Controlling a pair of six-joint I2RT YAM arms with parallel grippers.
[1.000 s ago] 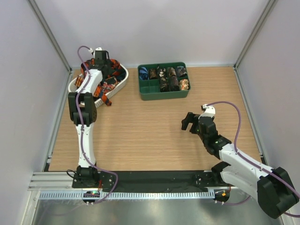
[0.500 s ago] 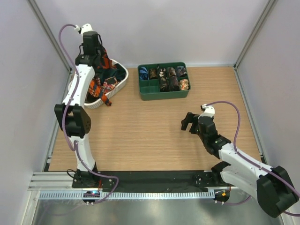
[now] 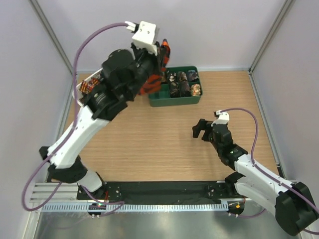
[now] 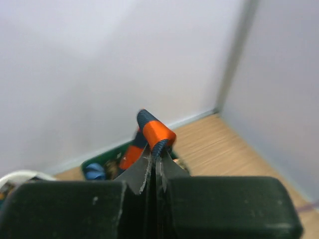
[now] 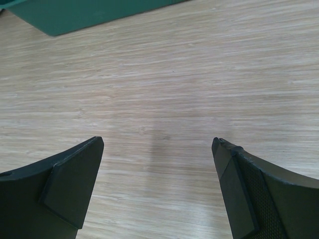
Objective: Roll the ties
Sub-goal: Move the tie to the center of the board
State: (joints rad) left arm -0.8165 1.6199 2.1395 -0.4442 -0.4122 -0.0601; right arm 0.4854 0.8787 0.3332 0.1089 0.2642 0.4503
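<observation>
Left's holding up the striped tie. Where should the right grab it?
Probably the length of the striped tie hanging below the left gripper, coming from the right: the top fold is pinched there, and the rest dangles free.

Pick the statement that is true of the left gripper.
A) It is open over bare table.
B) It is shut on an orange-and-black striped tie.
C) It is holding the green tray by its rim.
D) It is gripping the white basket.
B: in the left wrist view, the left gripper is closed tight on the orange-and-black striped tie, which loops up out of it.
</observation>
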